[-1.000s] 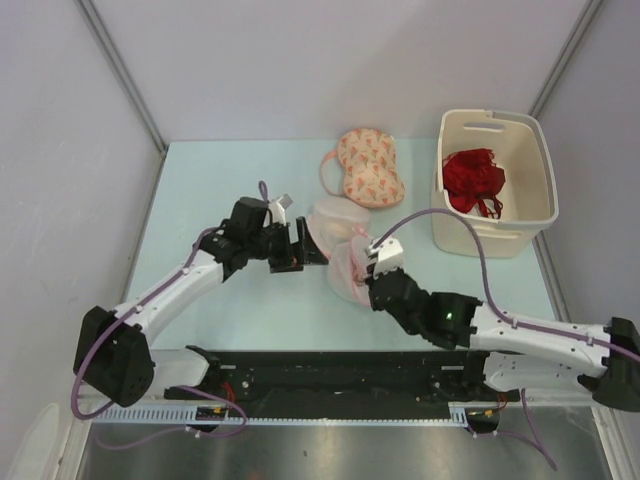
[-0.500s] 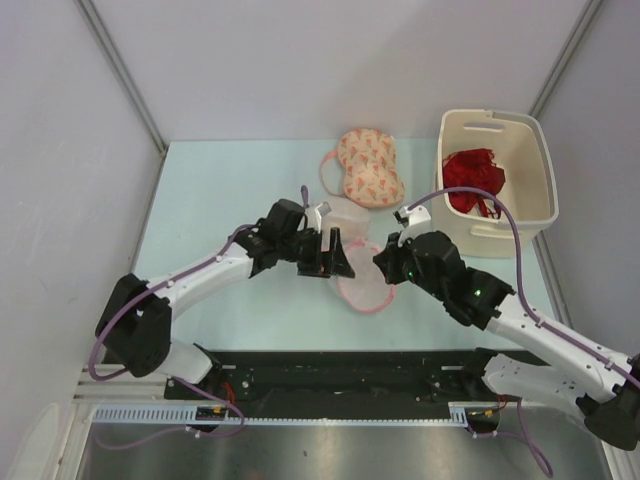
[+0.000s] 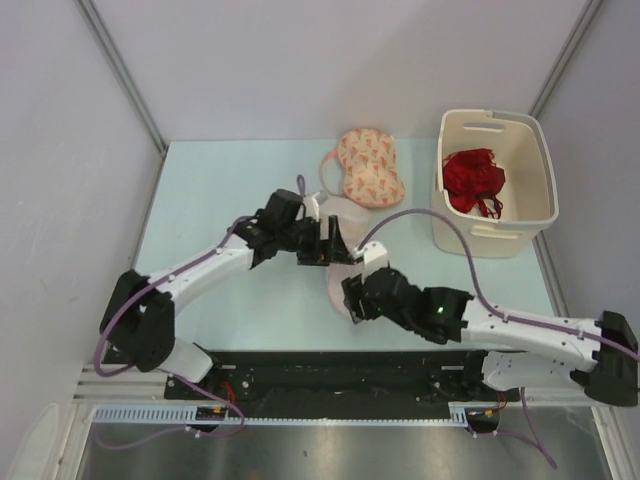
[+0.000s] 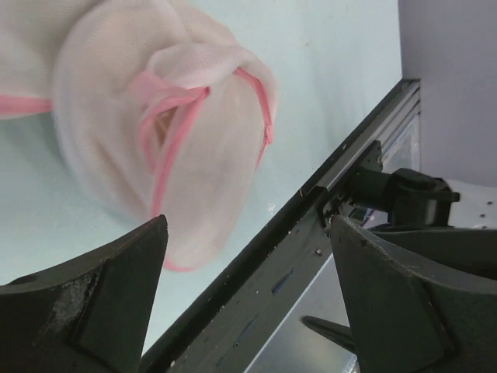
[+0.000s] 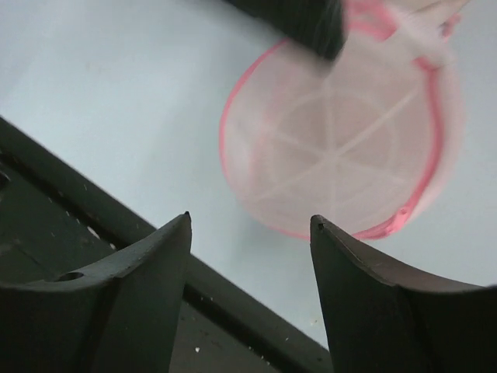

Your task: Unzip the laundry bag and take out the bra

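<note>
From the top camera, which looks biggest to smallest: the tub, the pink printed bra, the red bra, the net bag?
1. tub
2. pink printed bra
3. red bra, a bit smaller
The net bag is partly hidden by the arms, so I can't place it.

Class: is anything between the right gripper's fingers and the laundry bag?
Nothing visible does. The laundry bag lies in plain view beyond the open right gripper. The left fingers overlap only its far side.
</note>
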